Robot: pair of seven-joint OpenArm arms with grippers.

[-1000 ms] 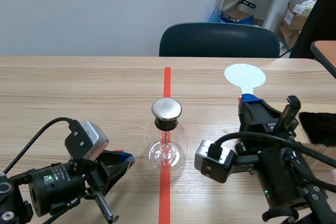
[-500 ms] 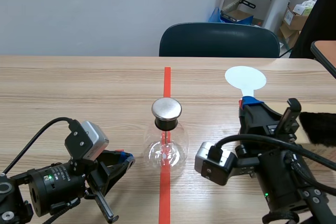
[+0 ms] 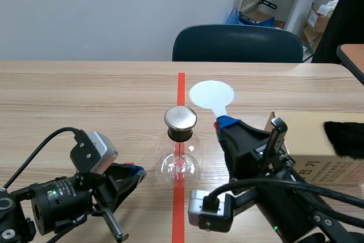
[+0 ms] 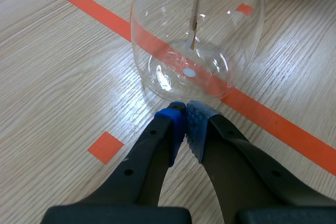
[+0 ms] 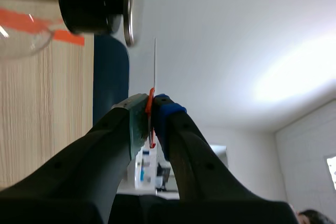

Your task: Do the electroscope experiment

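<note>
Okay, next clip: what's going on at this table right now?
The right hand is shut on the handle of a white disc paddle. It holds the disc up close to the metal cap of the glass electroscope, which stands on the red tape line. Disc and cap look apart. The left hand is shut on nothing, low at the flask's base. A cardboard box and some black fur lie at the table's right.

flask (image 3: 180,166) clear, cap (image 3: 180,118) silver | disc (image 3: 211,93) white | table (image 3: 85,95) pale woodgrain | chair (image 3: 238,42) dark blue
</note>
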